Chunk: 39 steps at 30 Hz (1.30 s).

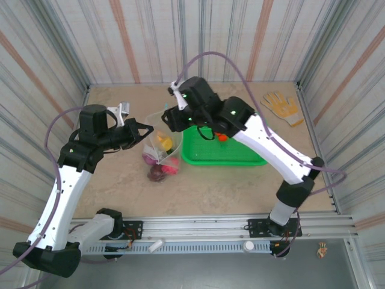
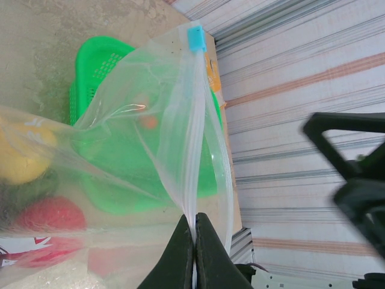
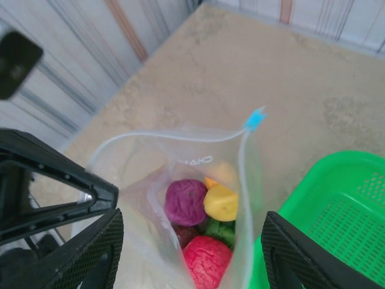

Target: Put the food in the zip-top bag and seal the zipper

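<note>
Left gripper (image 2: 194, 250) pinched shut on the zipper (image 2: 192, 120) end. The strip runs away to a blue slider (image 2: 196, 37). Right gripper (image 3: 192, 220), jaws apart, hangs over the open bag (image 3: 144, 180) beside the basket (image 3: 337, 205). Food (image 3: 204, 211) inside. Right arm nearer the slider.

Red food (image 3: 206, 260) partly below bottom edge

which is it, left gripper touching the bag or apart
Touching. The left wrist view shows the left gripper shut on the bag, a fold of its top edge pinched between the two fingers.
</note>
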Motion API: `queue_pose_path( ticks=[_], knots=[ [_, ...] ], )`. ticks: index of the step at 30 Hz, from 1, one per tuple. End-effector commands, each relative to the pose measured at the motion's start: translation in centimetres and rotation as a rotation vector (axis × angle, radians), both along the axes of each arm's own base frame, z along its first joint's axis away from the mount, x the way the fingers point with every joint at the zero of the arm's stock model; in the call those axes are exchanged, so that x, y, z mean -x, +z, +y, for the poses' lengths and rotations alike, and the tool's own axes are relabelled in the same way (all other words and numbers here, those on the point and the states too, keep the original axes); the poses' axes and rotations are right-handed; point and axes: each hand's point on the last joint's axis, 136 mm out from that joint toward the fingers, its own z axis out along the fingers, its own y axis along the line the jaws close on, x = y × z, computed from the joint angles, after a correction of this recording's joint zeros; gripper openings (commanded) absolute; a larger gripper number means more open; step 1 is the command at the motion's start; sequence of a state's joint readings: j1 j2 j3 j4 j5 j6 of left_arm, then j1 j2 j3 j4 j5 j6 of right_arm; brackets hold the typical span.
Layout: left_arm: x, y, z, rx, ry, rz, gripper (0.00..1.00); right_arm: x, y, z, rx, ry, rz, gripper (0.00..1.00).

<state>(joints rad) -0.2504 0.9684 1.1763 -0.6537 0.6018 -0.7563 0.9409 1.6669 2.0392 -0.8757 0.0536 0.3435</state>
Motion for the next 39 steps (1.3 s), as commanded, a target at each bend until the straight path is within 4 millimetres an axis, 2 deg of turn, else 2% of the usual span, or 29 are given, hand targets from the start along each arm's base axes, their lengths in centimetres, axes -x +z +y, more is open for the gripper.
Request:
queue_pose_path(
  ticks=[1,4,9,15,20,25,32,39],
  knots=[
    [0.4,1.2,-0.1,0.002,-0.021,-0.053,0.0,-0.8,2.1,-2.8,-0.125,-0.073,0.001,0.61],
    [0.5,1.3,-0.1,0.0,-0.02,-0.058,0.0,-3.0,-0.4,-6.5,-0.15,-0.195,0.058,0.6],
    [0.6,1.4,-0.1,0.004,-0.024,-0.057,0.0,-5.9,-7.3,-12.7,-0.071,-0.379,0.155,0.59],
    [0.4,1.2,-0.3,0.01,-0.034,-0.052,0.0,-8.3,-15.3,-16.7,-0.069,-0.488,0.315,0.57],
    [0.4,1.2,-0.4,0.011,-0.037,-0.051,0.0,-10.5,-20.2,-17.9,-0.09,-0.536,0.42,0.55],
    [0.4,1.0,-0.4,0.004,-0.038,-0.049,0.0,-12.0,-23.9,-17.7,-0.032,-0.533,0.471,0.57],
    [0.4,0.4,-0.4,0.002,-0.038,-0.039,0.0,-12.2,-28.4,-18.1,0.075,-0.556,0.525,0.63],
    [0.1,0.1,-0.4,-0.003,-0.041,-0.037,0.0,-12.0,-31.3,-18.0,0.137,-0.556,0.556,0.64]
  ],
)
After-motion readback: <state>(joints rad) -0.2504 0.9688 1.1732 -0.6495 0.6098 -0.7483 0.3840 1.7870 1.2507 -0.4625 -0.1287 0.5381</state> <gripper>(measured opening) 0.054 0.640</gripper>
